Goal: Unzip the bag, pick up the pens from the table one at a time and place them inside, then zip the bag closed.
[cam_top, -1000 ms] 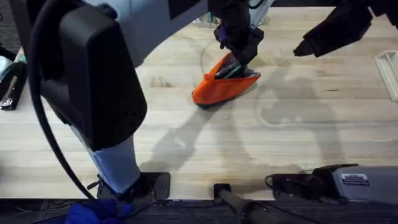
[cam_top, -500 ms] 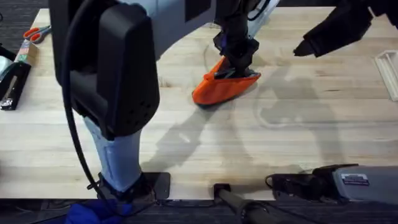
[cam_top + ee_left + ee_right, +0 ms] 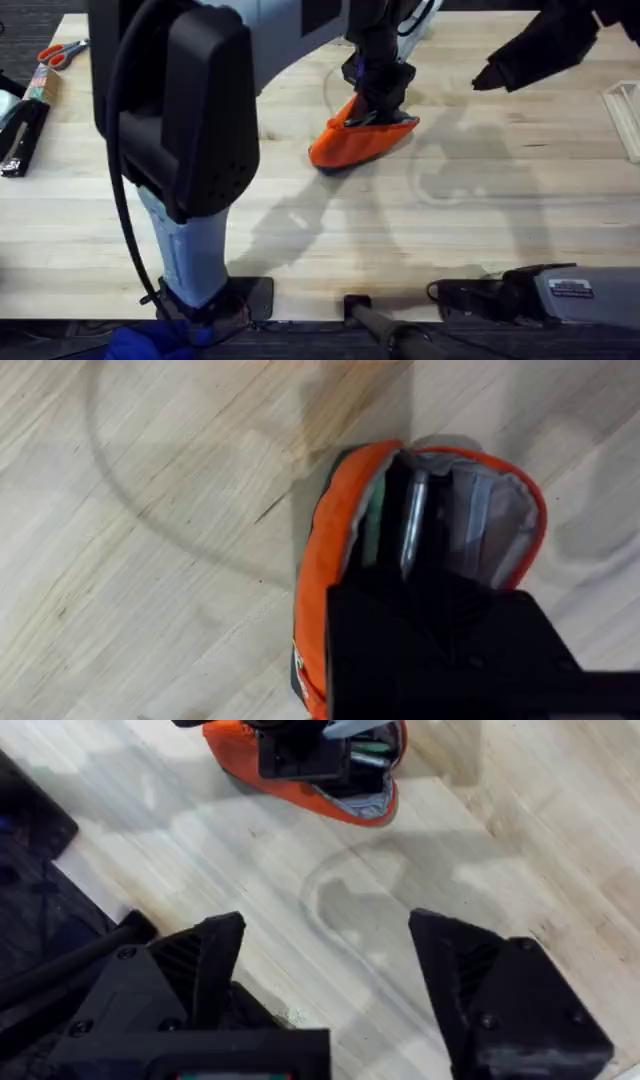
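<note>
The orange bag (image 3: pixel 355 142) lies at the far middle of the table (image 3: pixel 420 230), its zipper open and its grey lining showing (image 3: pixel 500 520). My left gripper (image 3: pixel 385 100) reaches down into the opening. In the left wrist view its fingers (image 3: pixel 395 510) press close on either side of the silvery grey pen (image 3: pixel 412 525), which stands inside the bag (image 3: pixel 325 560). The green pen (image 3: pixel 372 530) lies inside beside it and also shows from the right wrist (image 3: pixel 372 750). My right gripper (image 3: pixel 490 78) hovers open and empty to the right of the bag, off the table.
Orange-handled scissors (image 3: pixel 60 52) and a black tool (image 3: pixel 20 135) lie at the table's left edge. A pale ribbed object (image 3: pixel 625 110) sits at the right edge. The left arm's big upper link (image 3: pixel 190 110) hides much of the far-left table.
My left arm has shifted, uncovering the scissors at the far left. Its gripper has sunk slightly into the bag's opening. The right arm has held still.
</note>
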### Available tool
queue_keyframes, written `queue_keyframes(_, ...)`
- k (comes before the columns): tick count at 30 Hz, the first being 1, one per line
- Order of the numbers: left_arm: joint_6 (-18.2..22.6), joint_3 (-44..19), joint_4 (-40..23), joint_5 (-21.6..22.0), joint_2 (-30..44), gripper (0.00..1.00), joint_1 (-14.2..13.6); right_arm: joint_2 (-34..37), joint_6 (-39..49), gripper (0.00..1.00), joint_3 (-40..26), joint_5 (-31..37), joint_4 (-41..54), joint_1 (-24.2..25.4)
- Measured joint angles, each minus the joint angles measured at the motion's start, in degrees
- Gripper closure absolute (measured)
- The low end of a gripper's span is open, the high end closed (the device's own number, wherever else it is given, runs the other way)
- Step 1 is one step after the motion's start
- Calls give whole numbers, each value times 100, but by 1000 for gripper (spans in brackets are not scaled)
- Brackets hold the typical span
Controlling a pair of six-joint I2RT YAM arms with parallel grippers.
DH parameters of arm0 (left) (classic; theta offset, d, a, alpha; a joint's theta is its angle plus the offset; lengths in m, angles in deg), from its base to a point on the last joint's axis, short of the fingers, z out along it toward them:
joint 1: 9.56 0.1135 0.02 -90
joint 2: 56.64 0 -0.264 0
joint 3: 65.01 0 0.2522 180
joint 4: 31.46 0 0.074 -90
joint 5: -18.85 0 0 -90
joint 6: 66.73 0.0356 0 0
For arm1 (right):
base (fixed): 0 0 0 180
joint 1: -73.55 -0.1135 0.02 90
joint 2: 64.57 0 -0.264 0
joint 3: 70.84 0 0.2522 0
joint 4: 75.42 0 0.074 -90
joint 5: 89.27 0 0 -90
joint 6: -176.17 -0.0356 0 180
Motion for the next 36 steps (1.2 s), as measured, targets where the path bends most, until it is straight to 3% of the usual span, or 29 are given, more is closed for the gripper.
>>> queue_keyframes(19,-21,-11,46,-4,170,949,0,0,0,5,0,0,1,0)
queue_keyframes(22,-36,-15,48,-8,170,843,0,0,0,5,0,0,0,0)
queue_keyframes(23,-35,-15,48,-7,170,850,0,0,0,5,0,0,0,0)
queue_keyframes(28,-43,-88,20,-27,170,562,0,0,0,5,0,0,0,0)
queue_keyframes(36,-10,-493,-208,-34,170,414,0,0,0,6,0,0,0,0)
